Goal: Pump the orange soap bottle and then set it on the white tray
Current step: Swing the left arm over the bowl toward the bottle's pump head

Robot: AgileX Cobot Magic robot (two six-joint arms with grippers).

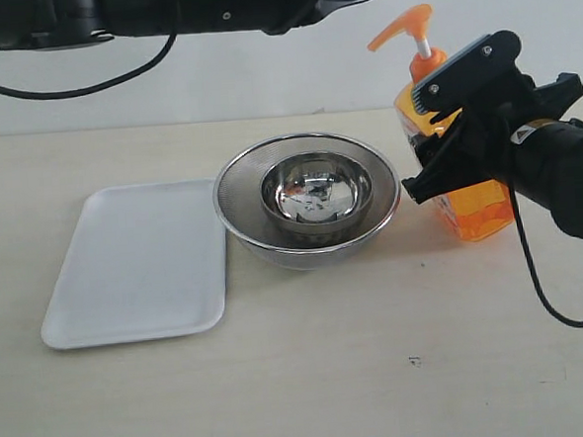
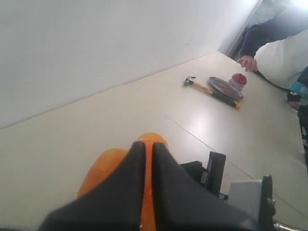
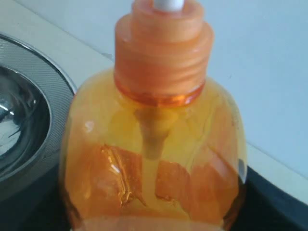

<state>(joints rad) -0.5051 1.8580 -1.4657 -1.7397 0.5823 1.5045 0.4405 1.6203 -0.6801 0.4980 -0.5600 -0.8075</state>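
The orange soap bottle [image 1: 477,212] is held tilted above the table at the right, with its orange pump head [image 1: 404,23] up on the white stem. My right gripper [image 1: 442,122] is shut on the bottle's body, one black finger [image 1: 460,67] near the neck and the other lower down. The bottle [image 3: 154,159] fills the right wrist view. My left gripper [image 2: 148,144] is shut and hovers just over the pump head [image 2: 108,168], which shows under and between its fingers. The left arm [image 1: 209,8] spans the top of the exterior view. Left of the bowls lies the empty white tray [image 1: 136,263].
Two nested steel bowls [image 1: 308,200] stand between tray and bottle, close to the bottle; the bowl rim [image 3: 29,91] appears in the right wrist view. Far off in the left wrist view lie a hammer [image 2: 211,89] and a round disc [image 2: 222,86], near a person [image 2: 281,45].
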